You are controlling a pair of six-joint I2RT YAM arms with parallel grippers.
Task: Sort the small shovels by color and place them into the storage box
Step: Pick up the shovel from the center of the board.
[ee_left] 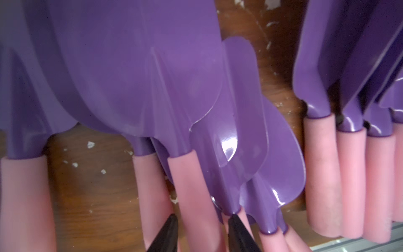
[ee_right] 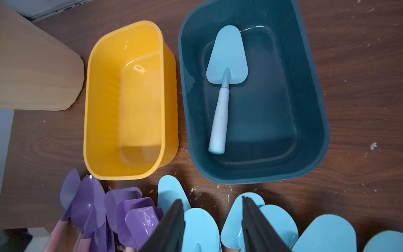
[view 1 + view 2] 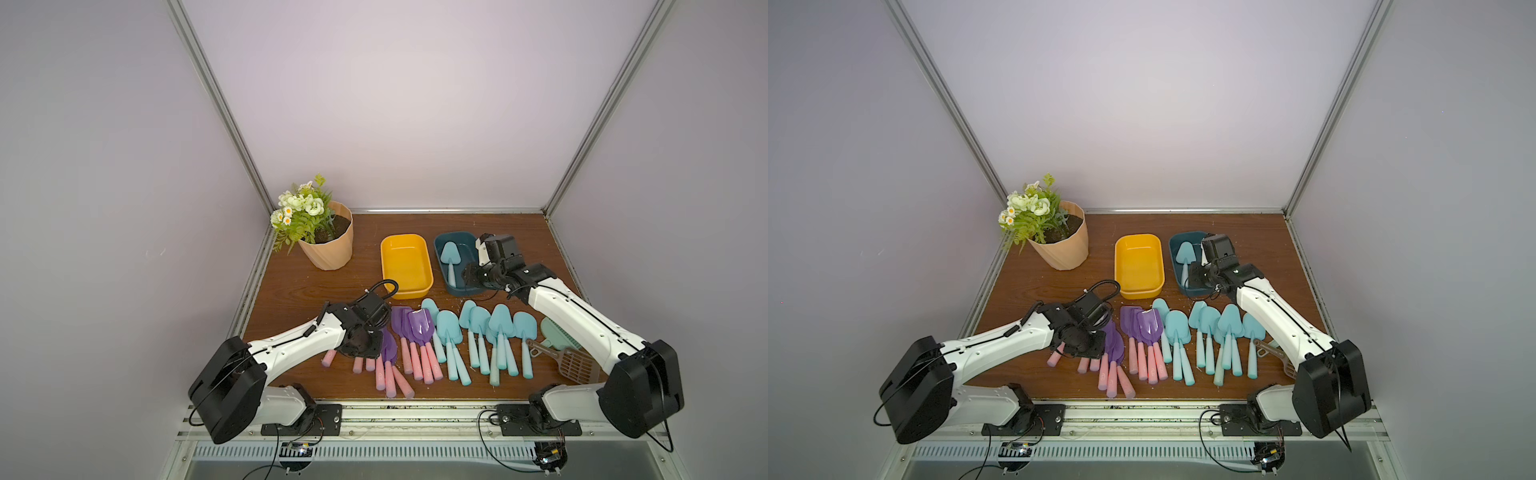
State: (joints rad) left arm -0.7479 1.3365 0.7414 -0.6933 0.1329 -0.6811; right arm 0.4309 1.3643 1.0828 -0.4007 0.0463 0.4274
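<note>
Purple shovels (image 3: pixel 409 332): pink handles, overlapped bunch lying on counter (image 3: pixel 291 291), front-left, blades twd the boxes.
Aqua shovels (image 3: pixel 490 332): row just right of purple bunch, same way round, on counter.
Single aqua shovel (image 2: pixel 225 72): flat inside dk teal box (image 2: pixel 316 113), blade twd far wall, handle twd the row.
Yellow box (image 2: pixel 96 109): just beside teal box, behind purple bunch.
L fingers (image 1: pixel 166 235): down at purple bunch, one tip each side of a pink handle (image 1: pixel 196 192), close against it; can't tell if clamped.
R fingers (image 2: pixel 172 229): part shut, nothing btw them, held up by teal box's near edge, above aqua blade tips.
Other: brown slotted scoop (image 3: pixel 575 365) & green brush (image 3: pixel 559 332) at right end of aqua row, partly under R arm; flower pot (image 3: pixel 328 249) back-left.
</note>
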